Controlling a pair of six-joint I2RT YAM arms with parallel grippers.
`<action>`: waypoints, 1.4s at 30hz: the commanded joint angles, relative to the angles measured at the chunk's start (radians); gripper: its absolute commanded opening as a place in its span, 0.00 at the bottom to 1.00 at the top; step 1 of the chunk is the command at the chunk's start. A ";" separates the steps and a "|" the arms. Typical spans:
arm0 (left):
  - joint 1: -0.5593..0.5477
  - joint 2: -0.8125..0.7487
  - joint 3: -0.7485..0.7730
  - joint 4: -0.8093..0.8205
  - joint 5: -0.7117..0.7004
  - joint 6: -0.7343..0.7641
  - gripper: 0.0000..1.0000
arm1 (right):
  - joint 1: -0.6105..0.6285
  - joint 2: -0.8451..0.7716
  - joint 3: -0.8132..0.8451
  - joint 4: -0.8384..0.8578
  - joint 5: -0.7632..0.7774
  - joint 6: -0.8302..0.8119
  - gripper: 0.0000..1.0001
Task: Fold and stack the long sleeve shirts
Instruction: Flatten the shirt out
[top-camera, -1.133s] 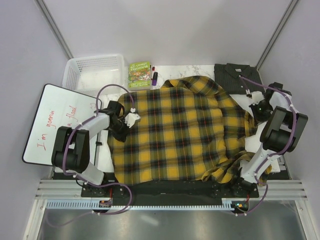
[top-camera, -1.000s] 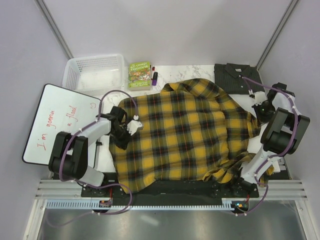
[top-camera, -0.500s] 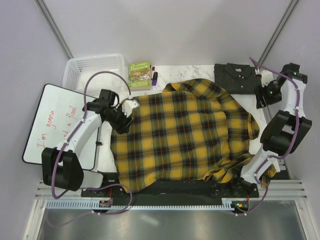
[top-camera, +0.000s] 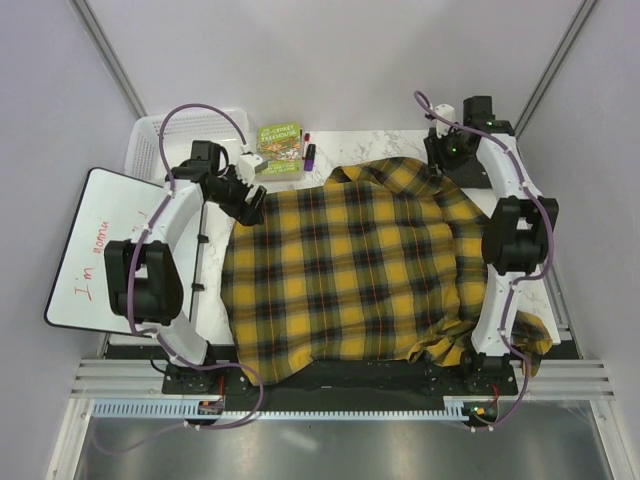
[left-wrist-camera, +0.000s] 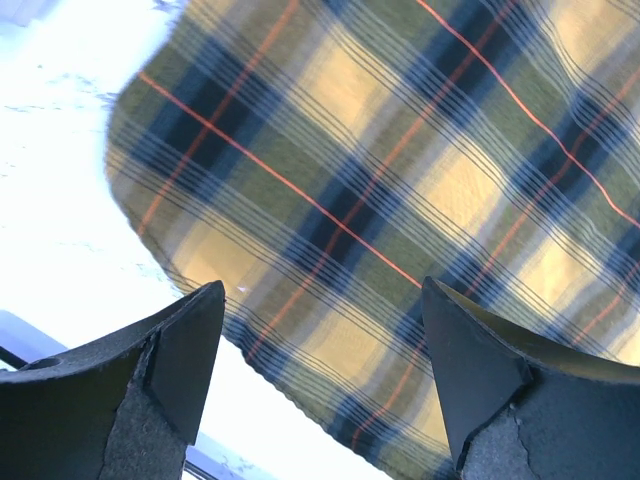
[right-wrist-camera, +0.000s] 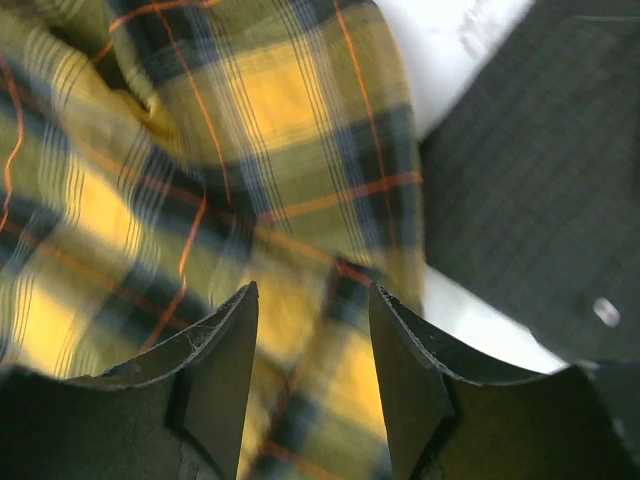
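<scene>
The yellow-and-black plaid shirt (top-camera: 360, 270) lies spread over the table, collar to the back, with its lower right part bunched near the right arm's base. My left gripper (top-camera: 248, 203) hovers open over the shirt's back left corner. In the left wrist view, the left gripper (left-wrist-camera: 320, 300) has plaid hem (left-wrist-camera: 330, 250) and white table between its fingers. My right gripper (top-camera: 446, 160) is open above the back right shoulder. The right wrist view shows the right gripper (right-wrist-camera: 312, 300) above plaid cloth (right-wrist-camera: 250, 150). The dark grey shirt (right-wrist-camera: 540, 190) lies just right of it, and the right arm mostly hides it from above.
At the back left stands a white basket (top-camera: 165, 140). A green book (top-camera: 280, 148) and markers (top-camera: 308, 153) lie beside it. A whiteboard (top-camera: 95, 250) with red writing sits at the table's left edge. Grey walls close in both sides.
Both arms have swung from the shirt's side edges to its back corners, and both grippers have gone from shut to open. The right arm now covers the dark shirt.
</scene>
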 joint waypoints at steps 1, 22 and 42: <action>0.043 0.050 0.076 0.055 0.062 -0.055 0.87 | 0.029 0.093 0.066 0.191 0.051 0.119 0.56; 0.066 0.303 0.244 0.076 0.071 -0.058 0.93 | 0.085 0.322 0.167 0.364 0.123 0.165 0.54; 0.066 0.488 0.421 0.133 0.059 -0.052 0.82 | 0.085 0.403 0.244 0.384 0.085 0.213 0.47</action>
